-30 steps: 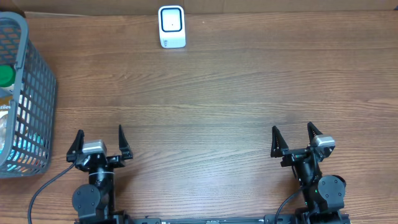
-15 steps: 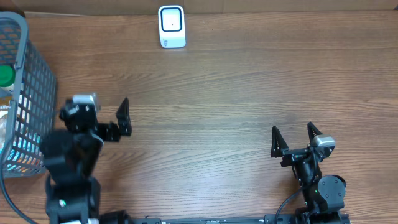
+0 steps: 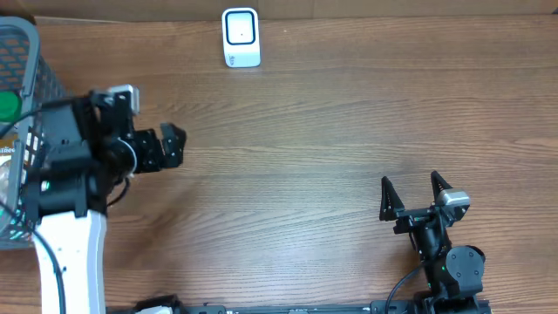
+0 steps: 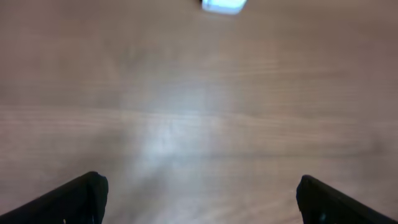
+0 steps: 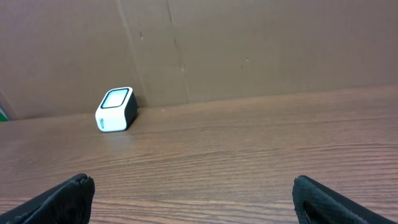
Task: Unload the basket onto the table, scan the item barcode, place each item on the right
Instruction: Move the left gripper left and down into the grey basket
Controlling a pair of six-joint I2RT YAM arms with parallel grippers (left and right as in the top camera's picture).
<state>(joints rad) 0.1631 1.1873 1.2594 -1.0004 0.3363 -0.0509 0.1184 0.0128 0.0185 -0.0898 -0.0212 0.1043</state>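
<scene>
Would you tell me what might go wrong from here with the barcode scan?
The left arm hangs partly over the grey plastic mesh basket with its open fingers pointing away, so turning in may knock the rim. Items inside look crowded, so a grasp may slip. The small white scanner stands far off; a carried item may drop.

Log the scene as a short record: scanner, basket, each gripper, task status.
scanner: small, white, at the far edge of the table, nothing next to it
basket: grey mesh, at the table's left edge, things inside, one with a green cap
left gripper: open, empty, above bare wood beside the basket
right gripper: open, empty, raised near the front edge on the right
task status: nothing picked up yet, nothing at the scanner
</scene>
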